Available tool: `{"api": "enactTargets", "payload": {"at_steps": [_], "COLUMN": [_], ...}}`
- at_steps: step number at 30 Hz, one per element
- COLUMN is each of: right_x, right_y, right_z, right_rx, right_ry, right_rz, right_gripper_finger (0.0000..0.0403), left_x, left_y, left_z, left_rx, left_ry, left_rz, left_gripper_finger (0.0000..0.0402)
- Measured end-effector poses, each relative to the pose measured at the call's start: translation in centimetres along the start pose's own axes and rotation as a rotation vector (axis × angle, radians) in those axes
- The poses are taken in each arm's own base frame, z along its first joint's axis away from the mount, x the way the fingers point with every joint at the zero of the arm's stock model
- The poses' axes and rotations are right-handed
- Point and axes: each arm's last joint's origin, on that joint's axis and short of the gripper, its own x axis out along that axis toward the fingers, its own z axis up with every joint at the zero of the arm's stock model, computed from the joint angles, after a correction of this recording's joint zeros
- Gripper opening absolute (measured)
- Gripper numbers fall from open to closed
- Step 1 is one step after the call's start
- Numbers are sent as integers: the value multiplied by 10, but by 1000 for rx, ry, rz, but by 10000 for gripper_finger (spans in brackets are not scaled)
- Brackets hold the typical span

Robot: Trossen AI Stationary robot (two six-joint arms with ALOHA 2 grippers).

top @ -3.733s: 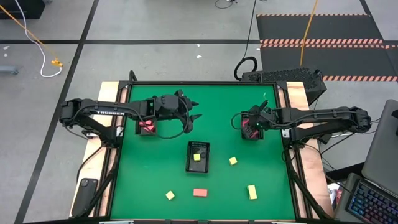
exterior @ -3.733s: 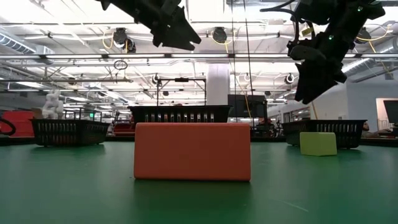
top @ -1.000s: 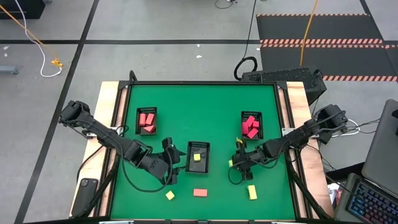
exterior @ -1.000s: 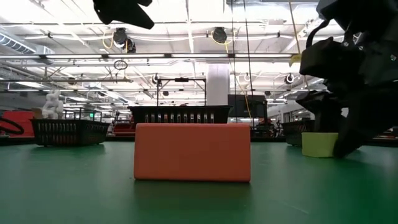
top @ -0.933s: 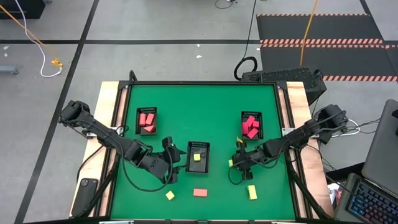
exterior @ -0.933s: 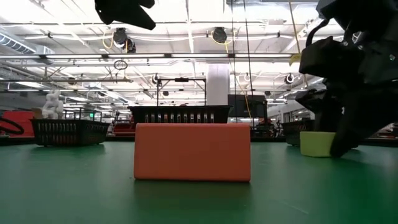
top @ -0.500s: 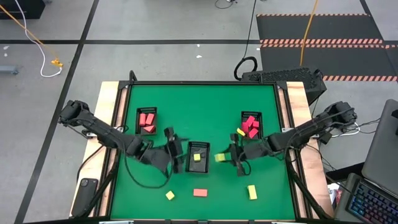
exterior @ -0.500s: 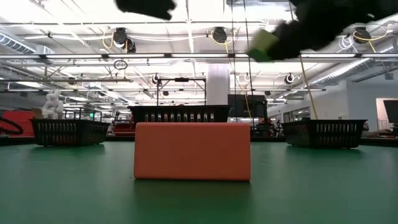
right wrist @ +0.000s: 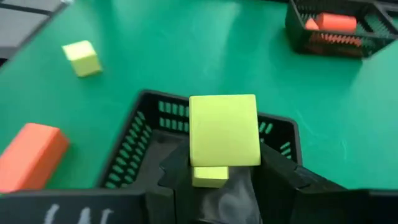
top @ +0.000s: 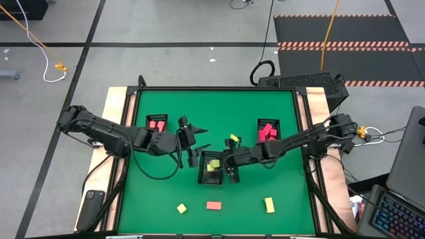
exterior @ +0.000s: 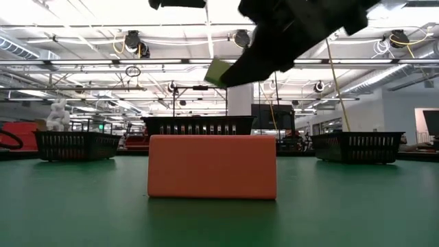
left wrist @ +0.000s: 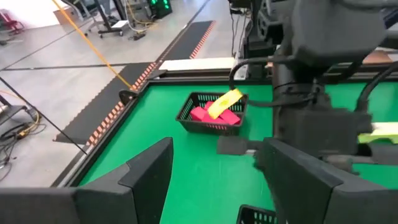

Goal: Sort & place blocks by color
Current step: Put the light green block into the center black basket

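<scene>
My right gripper [right wrist: 225, 169] is shut on a yellow-green cube [right wrist: 224, 129] and hangs over the black centre tray [top: 201, 174]. In the low view the cube [exterior: 218, 72] is high in the air. Another yellow block [right wrist: 210, 177] lies in that tray below it. My left gripper [top: 197, 138] stands open and holds nothing, just left of the tray's far end. A salmon bar [top: 213, 205] and two yellow blocks [top: 181, 208] [top: 269, 204] lie on the green table near its front edge. My right gripper pinches the cube between its two fingers [right wrist: 176, 172], on two opposite sides at the cube's lower part [right wrist: 205, 158]. The fingers slant down, coming from the table's right. The cube is lifted clear, above the centre tray, its top face clearly tilted.
A tray with pink-red blocks [top: 157, 124] stands at the far left, another [top: 268, 131] at the far right. A yellow tag [top: 234, 139] hangs on my right arm. The salmon bar [exterior: 212, 167] fills the low view's middle. Bare green table lies between the trays.
My right gripper has lifted the yellow-green cube clear of the table at the right and carried it up and leftward over the centre tray. My left gripper has risen and gone from the near left toward the far edge, staying open.
</scene>
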Motion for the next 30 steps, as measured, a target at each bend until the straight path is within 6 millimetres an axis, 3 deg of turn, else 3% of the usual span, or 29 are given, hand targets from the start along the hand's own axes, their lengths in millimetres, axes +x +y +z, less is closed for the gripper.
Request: {"api": "enactTargets", "payload": {"at_steps": [3, 6, 9, 15, 23, 30], "right_x": [8, 10, 10, 0, -52, -97], "right_y": [-4, -6, -6, -7, -1, 20], "right_z": [-5, -9, -11, -6, -3, -18], "right_rx": [21, 49, 72, 73, 74, 382], "right_ry": [27, 44, 50, 54, 216, 461], "right_rz": [-13, -21, -22, -21, -5, 9], "right_gripper_finger": [141, 200, 247, 279, 267, 266], "left_x": [1, 4, 1, 1, 0, 0], "left_y": [-1, -1, 1, -1, -1, -1], "left_z": [-7, -19, -20, -20, -22, -22], "left_rx": [9, 16, -5, -6, -19, -40], "left_ry": [17, 57, 49, 49, 65, 70], "left_rz": [0, 4, 6, 3, 3, 4], "left_gripper_finger": [250, 250, 250, 250, 250, 250]}}
